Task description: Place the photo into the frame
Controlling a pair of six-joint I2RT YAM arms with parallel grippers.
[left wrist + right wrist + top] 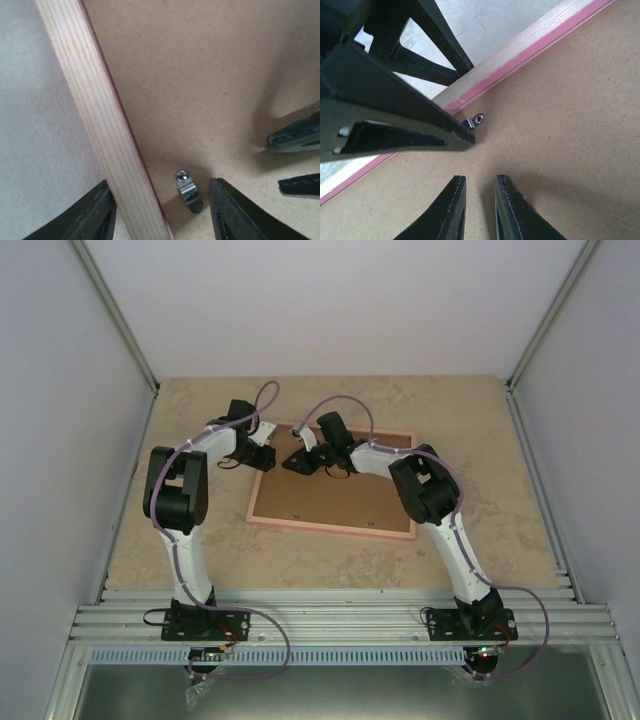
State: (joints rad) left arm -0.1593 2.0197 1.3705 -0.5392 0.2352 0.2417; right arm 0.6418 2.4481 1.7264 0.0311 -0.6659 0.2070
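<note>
Top external view: the pink frame (330, 528) lies face down at the centre of the stone-patterned table (470, 430), a brown fibreboard backing (340, 498) filling it; the photo is not visible. The frame's bare wooden rail looks stiff and light, best pinched across its width. At its eleven o'clock corner, the left gripper (159, 189) straddles that rail, moderately wide, beside a small metal clip (188, 192); the right gripper (477, 177) hovers narrow, empty.

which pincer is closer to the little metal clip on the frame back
Left. The left pincer straddles the metal clip; the right pincer is farther in over the brown backing.
</note>
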